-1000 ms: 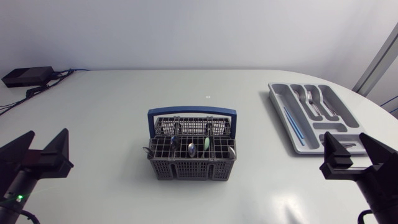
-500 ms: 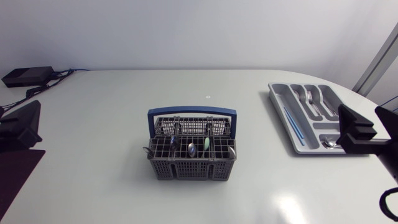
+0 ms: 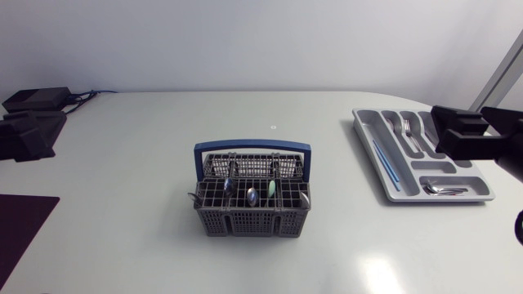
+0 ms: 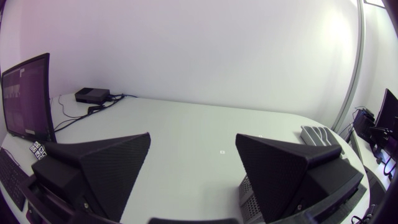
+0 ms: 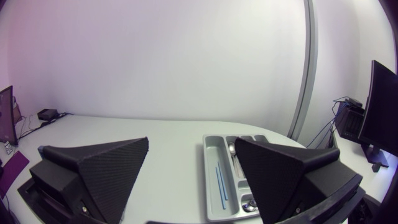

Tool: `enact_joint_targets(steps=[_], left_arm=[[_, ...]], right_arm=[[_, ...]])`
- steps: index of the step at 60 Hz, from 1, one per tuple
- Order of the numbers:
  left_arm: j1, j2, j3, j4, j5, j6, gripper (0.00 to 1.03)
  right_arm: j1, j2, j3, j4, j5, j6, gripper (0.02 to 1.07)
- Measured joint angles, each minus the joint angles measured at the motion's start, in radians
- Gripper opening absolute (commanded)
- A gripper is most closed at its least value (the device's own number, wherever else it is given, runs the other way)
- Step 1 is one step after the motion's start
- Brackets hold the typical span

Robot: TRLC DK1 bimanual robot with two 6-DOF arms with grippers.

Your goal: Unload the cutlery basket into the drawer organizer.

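The grey cutlery basket point(image 3: 252, 196) with a blue handle stands mid-table and holds several pieces of cutlery upright; one corner of the basket point(image 4: 244, 193) shows behind a finger in the left wrist view. The grey drawer organizer point(image 3: 369, 139) lies at the right and holds forks point(image 3: 406, 131), a blue stick point(image 3: 384, 163) and spoons point(image 3: 445, 189). My left gripper point(image 3: 33, 135) hangs open at the far left, well away from the basket. My right gripper point(image 3: 478, 131) is open over the organizer's right side. Both wrist views show empty, spread fingers: the left gripper point(image 4: 193, 149) and the right gripper point(image 5: 193, 149), with the organizer point(image 5: 211, 180) ahead of the right one.
A black box point(image 3: 37, 98) with cables sits at the back left corner. A dark mat point(image 3: 20, 233) lies at the front left edge. Bare tabletop surrounds the basket on all sides.
Both arms have risen higher above the table. The left gripper now sits high at the left; the right one has come over the organizer. Both stay open.
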Motion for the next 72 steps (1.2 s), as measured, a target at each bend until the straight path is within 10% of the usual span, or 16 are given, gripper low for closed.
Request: enact_joint_targets(steps=[72], left_arm=[[-0.319,0.47,0.317,-0.35,-0.08,-0.231,0.99]], right_arm=[[0.169,0.478,0.39,-0.572,-0.003,0.133,1.01]])
